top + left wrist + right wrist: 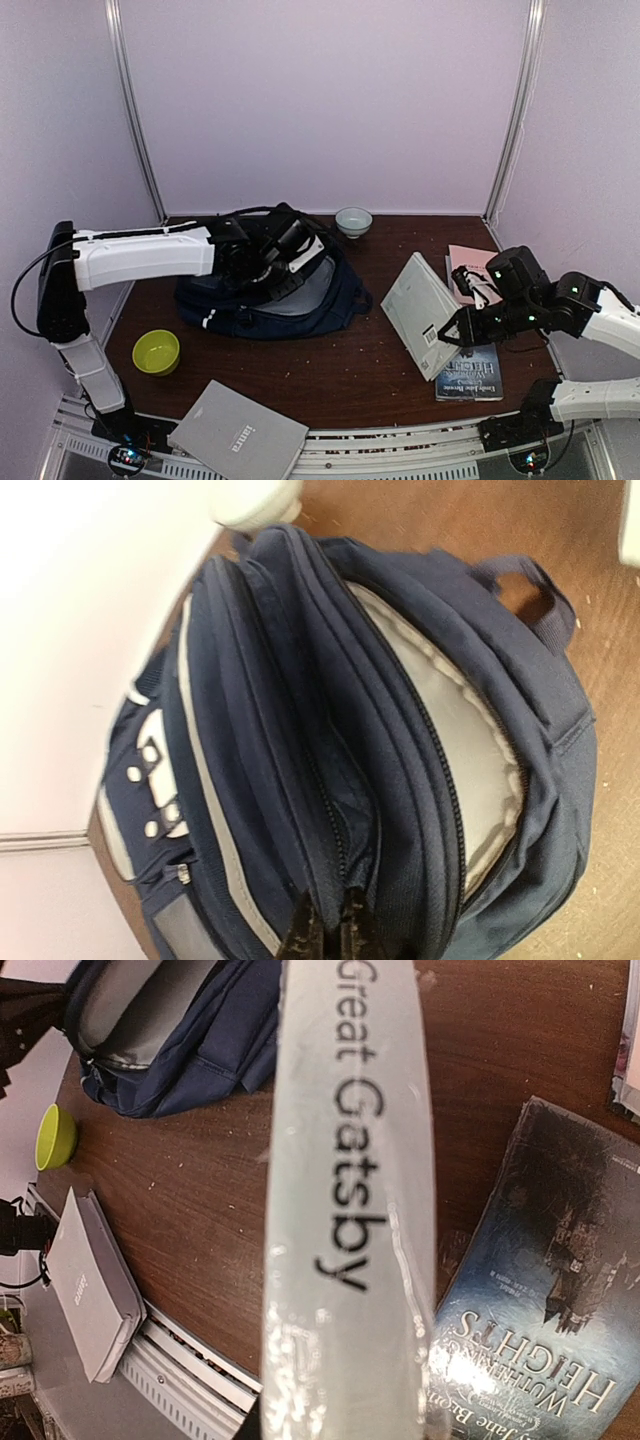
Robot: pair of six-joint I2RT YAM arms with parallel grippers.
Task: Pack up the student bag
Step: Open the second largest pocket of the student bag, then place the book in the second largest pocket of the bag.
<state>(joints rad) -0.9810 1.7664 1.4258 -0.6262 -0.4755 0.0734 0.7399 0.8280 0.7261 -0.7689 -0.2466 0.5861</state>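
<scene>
Left wrist crops left fingers [302, 935] pinching student bag [400, 730]; right fingers [452, 332] grip grey book [418, 300].

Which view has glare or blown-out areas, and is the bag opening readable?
Left wrist: the wall beside the student bag is blown out white, yet its open pocket reads clearly. Right wrist: shiny streaks low on the spine of the Great Gatsby book, title legible. Top external: evenly lit.

"great gatsby" runs down the spine of the pale grey book [345, 1210]; the dark blue book [550, 1290] lying flat on the surface [200, 1190] reads "wuthering heights", with "jane bron" beside it, cut off; the grey book at the near edge [238, 435] bears one short word, too blurred to read
</scene>
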